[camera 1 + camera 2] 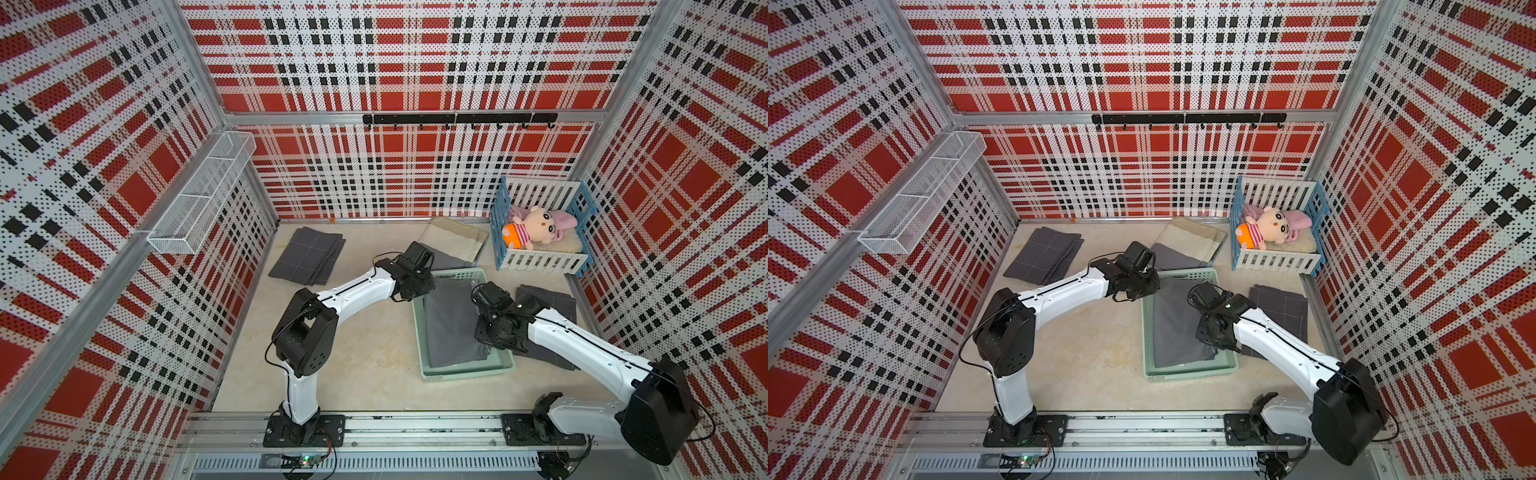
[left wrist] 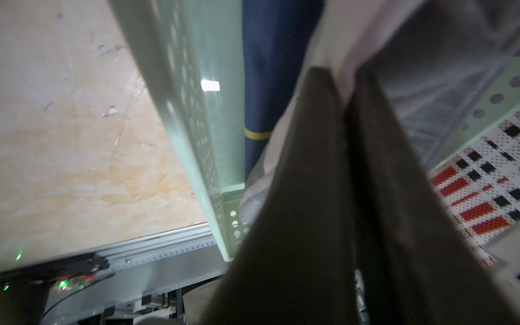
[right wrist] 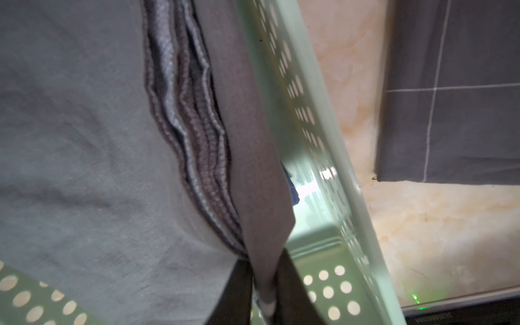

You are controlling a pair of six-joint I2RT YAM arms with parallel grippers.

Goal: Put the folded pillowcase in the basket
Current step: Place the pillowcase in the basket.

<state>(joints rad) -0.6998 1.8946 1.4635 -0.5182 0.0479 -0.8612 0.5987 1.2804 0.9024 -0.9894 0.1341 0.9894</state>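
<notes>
Plain grey pillowcase (image 1: 451,324) lies flat in the mint basket (image 1: 465,370); both grippers' states are unclear, other folded cloths (image 1: 307,255) nearby.

I am finding no text, label, brand or number that I can read anywhere in these views. Some dark lettering is showing at the edge of my right wrist view, on the base rail (image 3: 433,316), too blurred to read.

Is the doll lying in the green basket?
No: in a top view the doll lies in the blue-and-white crib, while the green basket holds only grey and navy cloth.
</notes>
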